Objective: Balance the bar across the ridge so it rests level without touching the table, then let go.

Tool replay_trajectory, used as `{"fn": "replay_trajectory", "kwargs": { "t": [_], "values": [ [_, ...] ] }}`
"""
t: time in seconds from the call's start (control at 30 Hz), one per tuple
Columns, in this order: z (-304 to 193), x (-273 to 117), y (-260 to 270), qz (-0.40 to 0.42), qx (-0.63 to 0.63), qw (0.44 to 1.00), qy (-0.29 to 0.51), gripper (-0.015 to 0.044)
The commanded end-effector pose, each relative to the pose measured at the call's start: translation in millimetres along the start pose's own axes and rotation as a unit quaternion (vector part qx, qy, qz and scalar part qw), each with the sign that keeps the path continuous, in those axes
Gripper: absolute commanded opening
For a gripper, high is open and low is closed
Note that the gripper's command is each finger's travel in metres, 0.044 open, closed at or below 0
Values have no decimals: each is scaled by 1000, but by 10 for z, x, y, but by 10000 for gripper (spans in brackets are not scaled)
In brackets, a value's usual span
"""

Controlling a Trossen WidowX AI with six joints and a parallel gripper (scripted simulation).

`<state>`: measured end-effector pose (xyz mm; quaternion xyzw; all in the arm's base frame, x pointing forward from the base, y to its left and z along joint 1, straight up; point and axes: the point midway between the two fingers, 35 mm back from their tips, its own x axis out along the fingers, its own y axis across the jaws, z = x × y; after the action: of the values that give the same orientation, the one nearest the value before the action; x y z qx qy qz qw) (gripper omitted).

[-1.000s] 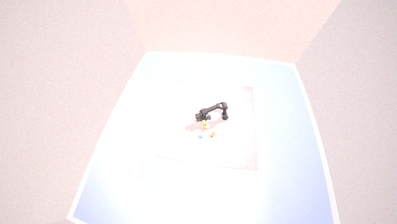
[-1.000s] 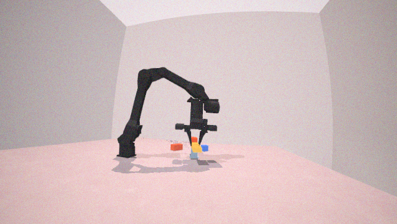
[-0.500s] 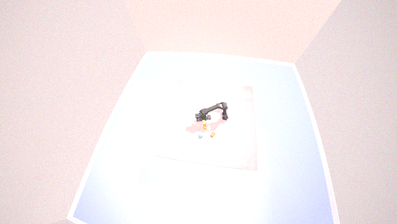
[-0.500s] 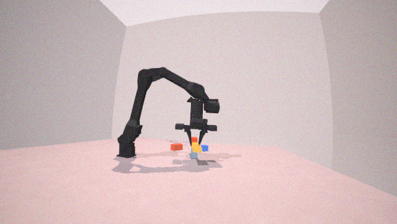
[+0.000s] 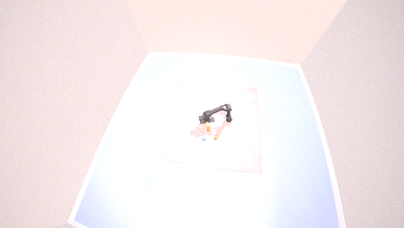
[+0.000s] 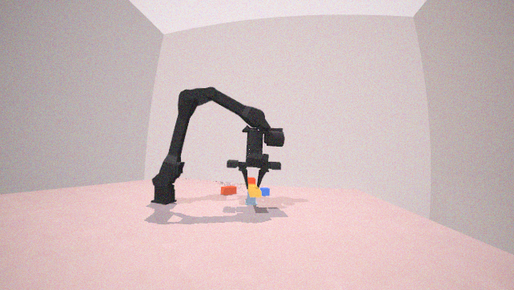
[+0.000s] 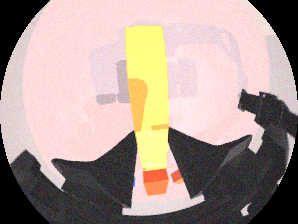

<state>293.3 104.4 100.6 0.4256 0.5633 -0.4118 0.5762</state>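
Yellow, slim bar (image 5: 207, 125) (image 6: 254, 191) (image 7: 148, 60): from the top it reaches out from under the hand (image 5: 207, 122) (image 6: 253, 186) (image 7: 152, 131), with an orange-red end block (image 5: 208, 129) (image 6: 251, 180) (image 7: 155, 176) at its far tip. A loose orange block (image 5: 216, 137) (image 6: 228, 190) (image 7: 177, 175) and a small blue block (image 5: 203, 138) (image 6: 265, 191) lie beyond that end, apart from the bar. The other side of the bar looks to offer more room to withdraw.

Exterior view: the pale blue ridge (image 6: 250, 199) stands on the desk (image 6: 280, 248) directly below the bar, by the look of it. Contact between them, and whether the bar is level, I cannot tell. The loose orange block is on the picture's left of the bar, the blue one on its right, so a wide sideways sweep should be avoided. Straight up seems the safer way out.

Wrist view: the hand is clenched on the bar, around its middle. It looks stiff and light, its smooth faces perhaps slippery; the end block probably shifts the balance that way. Either free end could dip or swing if the fingers part unevenly.
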Motion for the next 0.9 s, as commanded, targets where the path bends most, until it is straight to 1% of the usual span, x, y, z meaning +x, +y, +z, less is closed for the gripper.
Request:
{"fn": "replay_trajectory", "kwargs": {
  "t": [0.0, 0.2, 0.4, 0.43, 0.87],
  "values": [
    [0, -1, 0, 0, 0, 1000, 0, 0],
    [0, -1, 0, 0, 0, 1000, 0, 0],
    [0, -1, 0, 0, 0, 1000, 0, 157],
    [0, -1, 0, 0, 0, 1000, 0, 167],
    [0, -1, 0, 0, 0, 1000, 0, 167]
  ]
}}
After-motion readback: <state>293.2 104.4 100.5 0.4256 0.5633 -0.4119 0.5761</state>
